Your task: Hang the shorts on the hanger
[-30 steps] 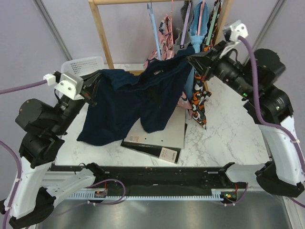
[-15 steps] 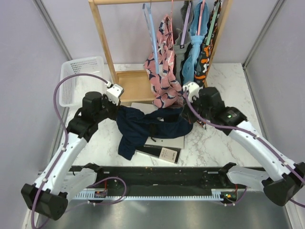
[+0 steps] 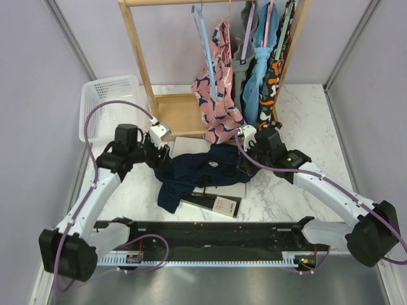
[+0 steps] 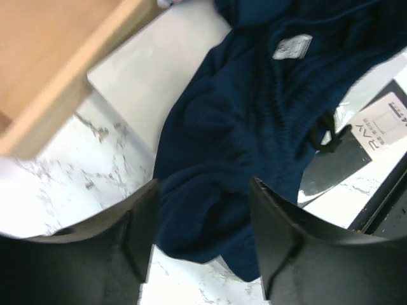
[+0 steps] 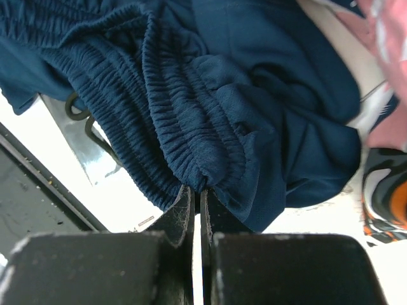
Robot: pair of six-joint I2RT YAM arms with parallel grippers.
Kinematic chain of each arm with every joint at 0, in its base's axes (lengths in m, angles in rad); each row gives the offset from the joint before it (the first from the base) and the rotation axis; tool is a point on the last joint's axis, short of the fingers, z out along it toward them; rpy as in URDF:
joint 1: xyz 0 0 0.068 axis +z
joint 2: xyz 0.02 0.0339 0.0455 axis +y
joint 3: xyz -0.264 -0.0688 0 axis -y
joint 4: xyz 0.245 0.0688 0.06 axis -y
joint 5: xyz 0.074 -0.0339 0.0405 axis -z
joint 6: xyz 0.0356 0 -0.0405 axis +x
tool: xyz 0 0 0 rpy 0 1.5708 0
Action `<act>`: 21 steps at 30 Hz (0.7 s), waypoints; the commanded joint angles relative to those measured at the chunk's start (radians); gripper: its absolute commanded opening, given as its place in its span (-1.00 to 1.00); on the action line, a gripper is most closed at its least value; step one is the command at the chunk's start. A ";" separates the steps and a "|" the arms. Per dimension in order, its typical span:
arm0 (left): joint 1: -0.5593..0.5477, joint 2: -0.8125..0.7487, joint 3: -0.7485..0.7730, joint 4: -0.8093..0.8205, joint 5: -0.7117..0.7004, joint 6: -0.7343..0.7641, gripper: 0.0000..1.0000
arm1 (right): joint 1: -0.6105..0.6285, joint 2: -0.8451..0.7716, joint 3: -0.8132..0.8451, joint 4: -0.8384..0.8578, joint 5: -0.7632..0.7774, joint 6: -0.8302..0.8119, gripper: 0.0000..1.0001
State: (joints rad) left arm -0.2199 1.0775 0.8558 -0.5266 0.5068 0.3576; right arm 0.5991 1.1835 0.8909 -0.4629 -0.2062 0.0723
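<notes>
The dark navy shorts lie crumpled on the table, partly over a flat folder. My left gripper hovers open at their left end; in the left wrist view the fabric bunches below and between the spread fingers, ungripped. My right gripper is shut on the shorts' ribbed waistband, pinched at the fingertips. The light-blue hanger hangs on the wooden rack's top rail, apart from both grippers.
The wooden rack stands at the back with a pink patterned garment, an orange-black one and other clothes. Its wooden base lies behind the shorts. A white basket sits back left. A dark folder lies under the shorts.
The shorts were held up and spread between both grippers; they came down onto the table. My left gripper has opened and let go; the right stays shut on the waistband.
</notes>
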 commanded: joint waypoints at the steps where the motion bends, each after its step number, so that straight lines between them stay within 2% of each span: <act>1: -0.063 -0.126 0.037 -0.041 0.128 0.134 0.40 | 0.001 -0.036 -0.030 0.061 -0.058 0.023 -1.00; 5: -0.245 -0.212 -0.043 -0.026 -0.090 0.283 0.43 | -0.001 -0.042 -0.041 0.075 -0.055 0.024 -1.00; 7: -0.291 -0.241 -0.066 0.007 -0.129 0.317 0.44 | 0.001 -0.042 -0.034 0.070 -0.053 0.023 -1.00; 11: -0.364 -0.183 -0.072 -0.018 -0.206 0.380 0.43 | 0.001 -0.041 -0.030 0.060 -0.047 0.020 -1.00; 15: -0.438 -0.143 -0.133 0.026 -0.275 0.442 0.47 | 0.001 -0.045 -0.036 0.049 -0.024 0.014 -1.00; 19: -0.472 -0.077 -0.162 0.057 -0.346 0.483 0.47 | 0.001 -0.045 -0.035 0.046 0.005 0.001 -1.00; 21: -0.466 -0.064 -0.184 0.132 -0.399 0.474 0.44 | 0.001 -0.050 -0.033 0.041 0.005 -0.019 -1.00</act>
State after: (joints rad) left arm -0.6838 0.9871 0.6945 -0.5144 0.2253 0.7677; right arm 0.5991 1.1610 0.8536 -0.4332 -0.2222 0.0803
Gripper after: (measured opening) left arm 0.732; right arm 0.014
